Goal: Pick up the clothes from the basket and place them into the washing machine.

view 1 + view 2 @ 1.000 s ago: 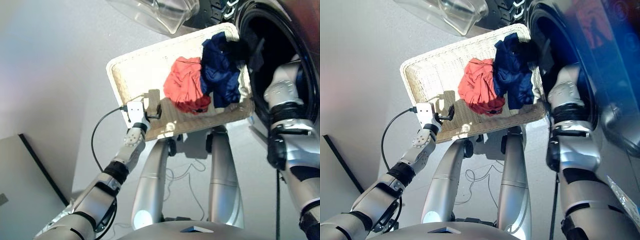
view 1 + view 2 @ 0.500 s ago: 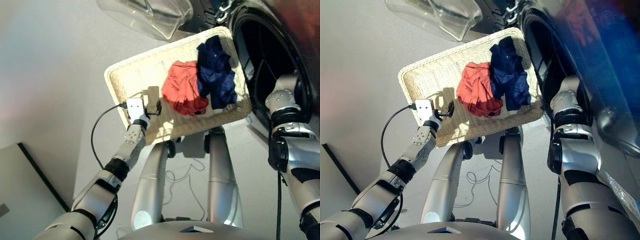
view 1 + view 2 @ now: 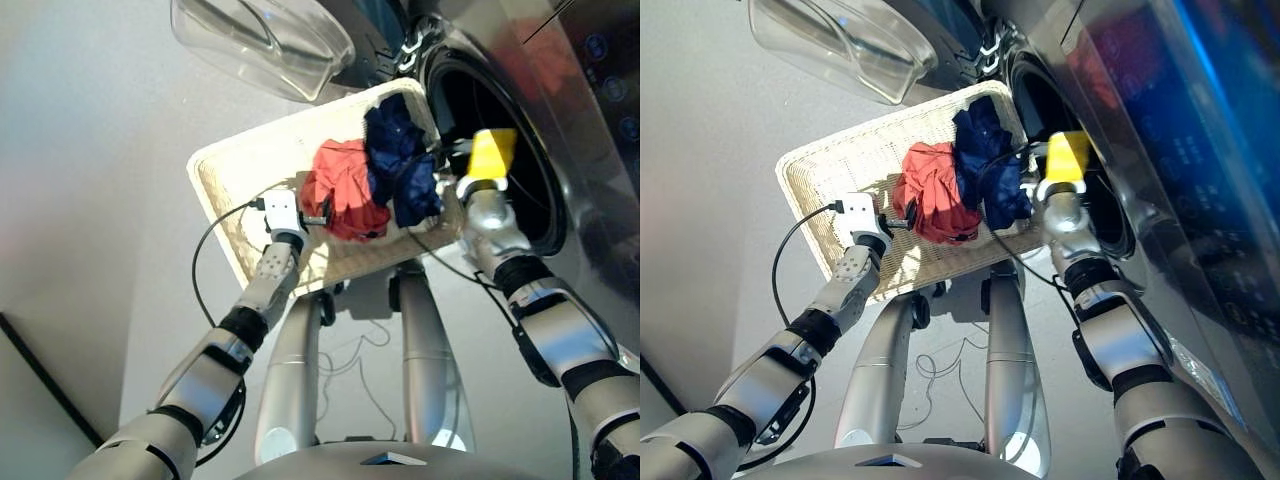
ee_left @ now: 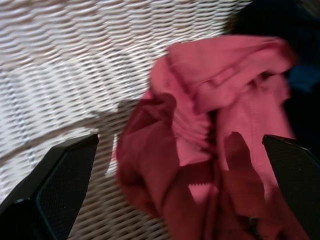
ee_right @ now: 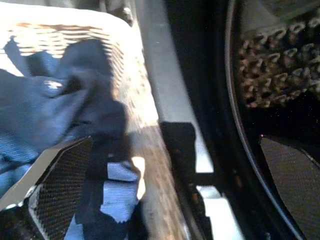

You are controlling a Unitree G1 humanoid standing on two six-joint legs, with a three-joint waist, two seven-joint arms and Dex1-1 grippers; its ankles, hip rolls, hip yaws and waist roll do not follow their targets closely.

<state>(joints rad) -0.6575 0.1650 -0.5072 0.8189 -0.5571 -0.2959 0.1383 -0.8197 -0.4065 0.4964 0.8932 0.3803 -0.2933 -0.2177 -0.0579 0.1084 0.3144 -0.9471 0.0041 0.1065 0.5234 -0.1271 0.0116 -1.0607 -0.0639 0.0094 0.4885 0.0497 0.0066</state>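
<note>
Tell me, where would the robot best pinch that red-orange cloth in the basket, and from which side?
Probably at the raised folds in the middle of the red-orange garment, coming straight down from above. It lies crumpled in the basket, so those ridges give the open left gripper something to close on. The flat edges hug the weave, and the navy garment crowds its far side.

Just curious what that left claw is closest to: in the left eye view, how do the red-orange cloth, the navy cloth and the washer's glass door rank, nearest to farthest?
From the left gripper:
1. Red-orange cloth, right beside its fingertips, mid-basket.
2. Navy cloth, beyond the red one, at the basket's washer end.
3. Glass door, swung open past the basket's far rim.
</note>
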